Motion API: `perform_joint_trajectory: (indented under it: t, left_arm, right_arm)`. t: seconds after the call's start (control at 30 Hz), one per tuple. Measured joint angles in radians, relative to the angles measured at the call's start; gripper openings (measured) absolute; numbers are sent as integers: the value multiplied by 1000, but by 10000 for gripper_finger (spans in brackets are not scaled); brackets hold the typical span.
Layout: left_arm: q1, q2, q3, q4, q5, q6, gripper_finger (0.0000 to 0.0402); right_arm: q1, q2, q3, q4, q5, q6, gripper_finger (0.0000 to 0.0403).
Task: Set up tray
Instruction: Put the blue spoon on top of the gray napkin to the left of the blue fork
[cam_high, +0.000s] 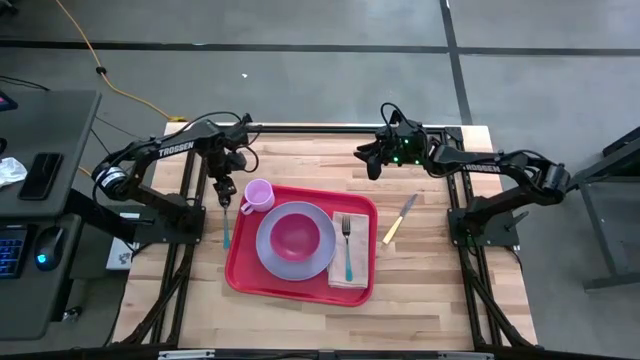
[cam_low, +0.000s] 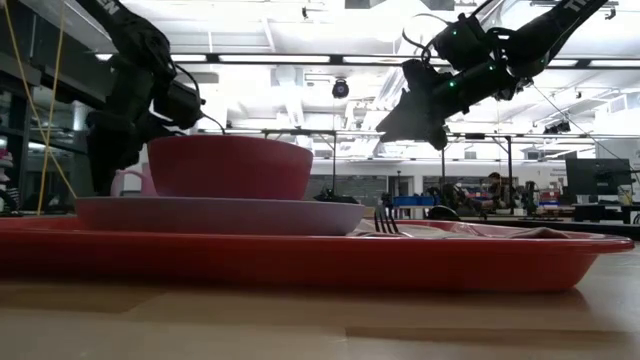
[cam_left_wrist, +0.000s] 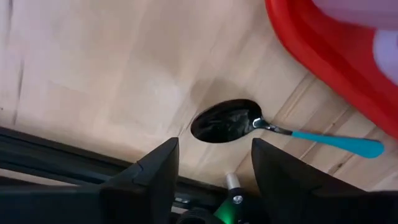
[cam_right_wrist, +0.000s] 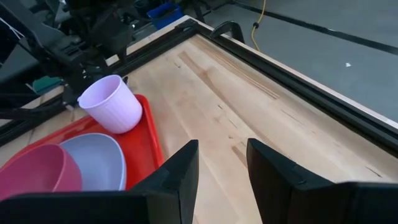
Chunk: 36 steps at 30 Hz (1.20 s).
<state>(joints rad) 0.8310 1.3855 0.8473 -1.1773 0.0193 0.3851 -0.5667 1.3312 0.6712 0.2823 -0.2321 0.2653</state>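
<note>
On wooden table (cam_high: 420, 270), left end effector (cam_left_wrist: 214, 171), fingers spread, hovers over teal-handled metal spoon (cam_left_wrist: 249, 124) beside red plastic tray (cam_high: 240, 275); next, likely grasping the spoon.

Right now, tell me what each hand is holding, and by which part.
Nothing is held. The left hand stands open above the teal-handled metal spoon, which lies on the wooden table beside the red plastic tray. The right hand is open and empty.
</note>
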Motion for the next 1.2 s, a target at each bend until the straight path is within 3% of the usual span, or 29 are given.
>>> perform_joint_trajectory:
  t: [0.23,0.93,1.2]
  left_arm:
    - [-1,1,-112,43,15,-1,230]
    - [0,0,-93,141,-74,-15,230]
    - [0,0,-120,182,-51,10,230]
  right_arm:
    - [0,0,0,0,1,-20,114]
    - [-17,0,1,-1,1,-13,114]
    - [-17,1,1,-1,-15,-9,114]
